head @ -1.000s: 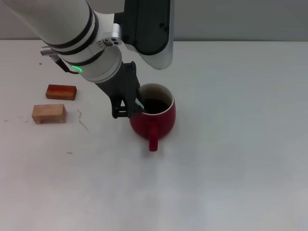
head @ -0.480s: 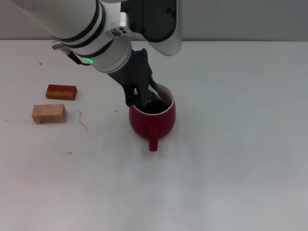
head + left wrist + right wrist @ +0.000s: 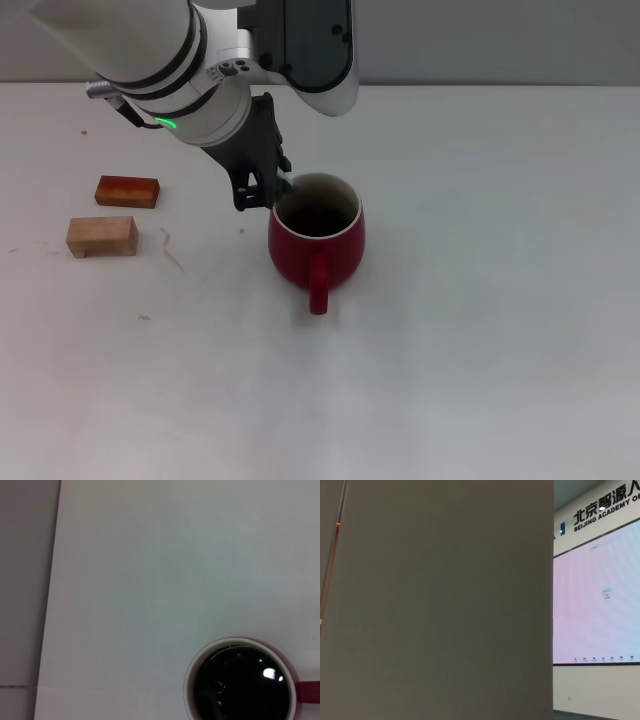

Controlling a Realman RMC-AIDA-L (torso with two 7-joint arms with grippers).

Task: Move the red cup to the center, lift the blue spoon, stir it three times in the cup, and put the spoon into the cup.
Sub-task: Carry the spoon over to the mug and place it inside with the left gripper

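L arm point(image 3: 150, 50): fat white cylinder w/ black ring bands, small green LED, grey cable at side, black wrist housing, black gripper point(image 3: 262, 188) w/ slim black jaws.

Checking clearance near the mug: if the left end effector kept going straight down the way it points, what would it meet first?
Probably the left rim of the red cup, or the table just beside it; depth is unclear. The left end effector hangs there.

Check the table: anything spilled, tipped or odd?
Nothing stands out. The red cup stands upright with no spill around it; the left gripper is at its rim. Two wooden blocks lie flat, apart from the cup.
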